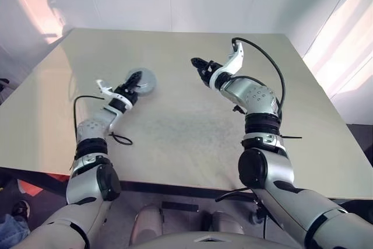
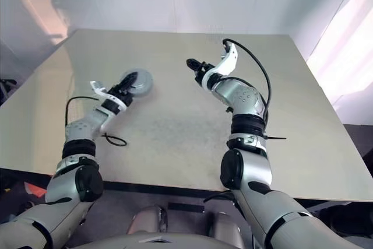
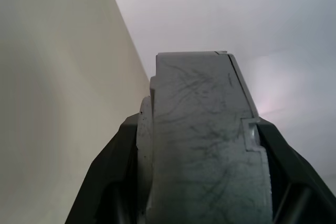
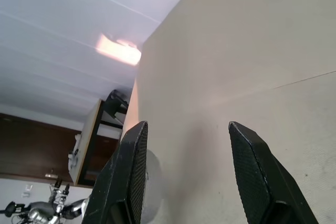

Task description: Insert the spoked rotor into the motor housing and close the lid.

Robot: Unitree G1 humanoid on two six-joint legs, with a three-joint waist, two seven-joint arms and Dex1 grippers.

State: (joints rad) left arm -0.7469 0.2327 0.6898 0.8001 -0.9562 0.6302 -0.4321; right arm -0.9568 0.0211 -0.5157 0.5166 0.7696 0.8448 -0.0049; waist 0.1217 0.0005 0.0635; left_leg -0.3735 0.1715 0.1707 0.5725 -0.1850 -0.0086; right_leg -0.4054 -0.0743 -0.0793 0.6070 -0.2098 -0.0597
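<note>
My left gripper (image 1: 134, 80) is shut on a round grey metal piece, the motor housing (image 1: 147, 80), at the table's left. A flat plain grey face, the lid (image 2: 141, 83), is turned toward the head camera. In the left wrist view the housing (image 3: 205, 140) stands edge-on between the two black fingers (image 3: 110, 171), with a thinner grey layer along one side. The spoked rotor is hidden. To the right of the housing, my right gripper (image 1: 199, 66) hovers above the table's middle. It is open and empty, its tips (image 4: 186, 125) apart. The housing is lifted clear of the table.
The beige table (image 1: 192, 138) runs wide around both arms, with its front edge near my body and a white wall behind it. A black cable loop (image 1: 121, 139) hangs from my left forearm just over the surface.
</note>
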